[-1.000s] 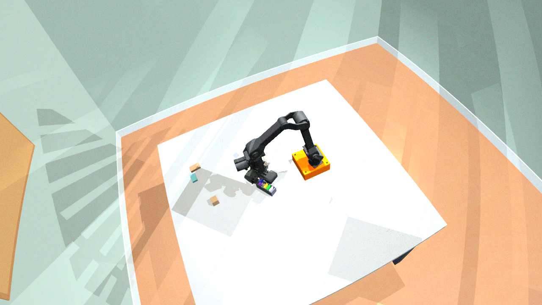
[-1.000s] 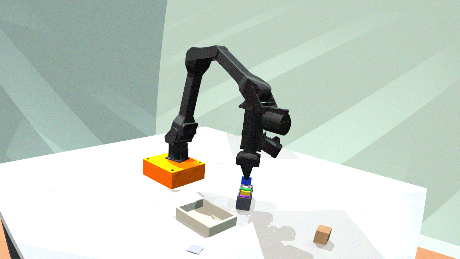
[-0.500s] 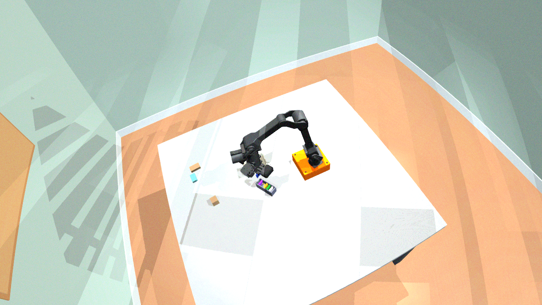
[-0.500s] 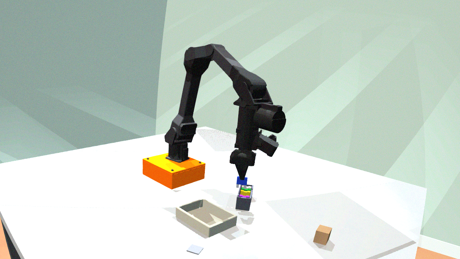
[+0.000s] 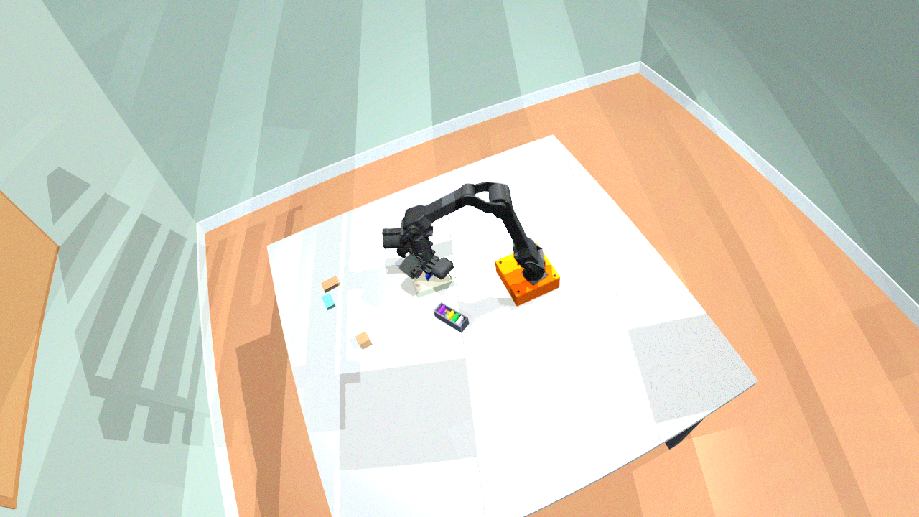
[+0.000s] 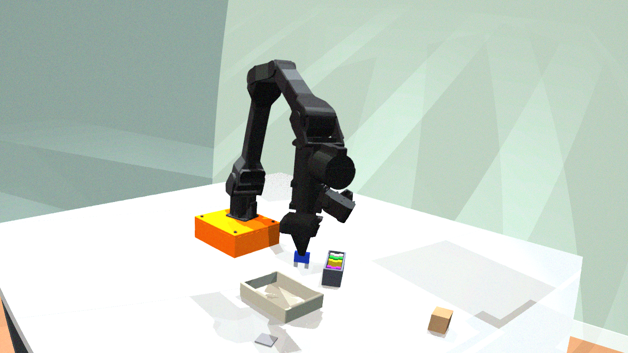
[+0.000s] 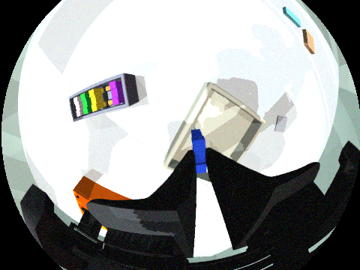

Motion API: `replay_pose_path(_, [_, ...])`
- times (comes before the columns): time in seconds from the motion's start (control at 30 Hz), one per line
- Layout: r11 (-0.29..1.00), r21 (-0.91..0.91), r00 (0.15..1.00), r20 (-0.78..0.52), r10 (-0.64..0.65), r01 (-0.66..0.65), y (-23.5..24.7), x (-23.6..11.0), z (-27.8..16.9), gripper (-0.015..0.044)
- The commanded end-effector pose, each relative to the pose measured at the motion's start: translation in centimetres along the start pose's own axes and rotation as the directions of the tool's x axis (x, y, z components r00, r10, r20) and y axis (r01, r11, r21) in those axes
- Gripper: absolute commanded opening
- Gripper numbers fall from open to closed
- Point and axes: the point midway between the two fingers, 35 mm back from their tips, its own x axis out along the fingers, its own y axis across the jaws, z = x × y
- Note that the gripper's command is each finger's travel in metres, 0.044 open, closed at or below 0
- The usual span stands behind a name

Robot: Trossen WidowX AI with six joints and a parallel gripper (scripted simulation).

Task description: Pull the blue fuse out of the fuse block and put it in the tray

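My gripper [image 5: 428, 272] [image 6: 301, 251] [image 7: 199, 154] points straight down and is shut on the blue fuse [image 5: 428, 276] [image 6: 301, 259] [image 7: 199, 147], gripping its top. The fuse hangs in the air with its two prongs down, clear of the fuse block. The beige open tray [image 5: 434, 288] [image 6: 280, 308] [image 7: 185, 131] lies just below; the fuse is over its edge on the arm's side. The dark grey fuse block [image 5: 443, 318] [image 6: 332, 276] [image 7: 131, 86] stands beside the tray, holding white, green, yellow and purple fuses.
The arm's orange base [image 5: 526, 283] [image 6: 237, 235] [image 7: 86, 190] stands behind. A tan cube [image 5: 364, 339] [image 6: 440, 319], a cyan block [image 5: 329, 301] [image 7: 291, 14], another tan block [image 5: 330, 283] [image 7: 308, 40] and a small grey tile [image 6: 266, 339] [image 7: 281, 123] lie on the white table.
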Motion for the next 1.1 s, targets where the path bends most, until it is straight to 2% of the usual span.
replay_pose_path(0.0, [1.0, -0.002, 1.0, -0.008, -0.001, 0.001, -1.6, 0.1, -1.5, 0.0])
replay_pose_path(0.17, [1.0, -0.002, 1.0, -0.009, -0.002, 0.002, -3.1, 0.1, -3.0, 0.0])
replay_pose_path(1.07, [1.0, -0.002, 1.0, -0.009, -0.002, 0.002, -3.1, 4.0, -3.1, 0.0])
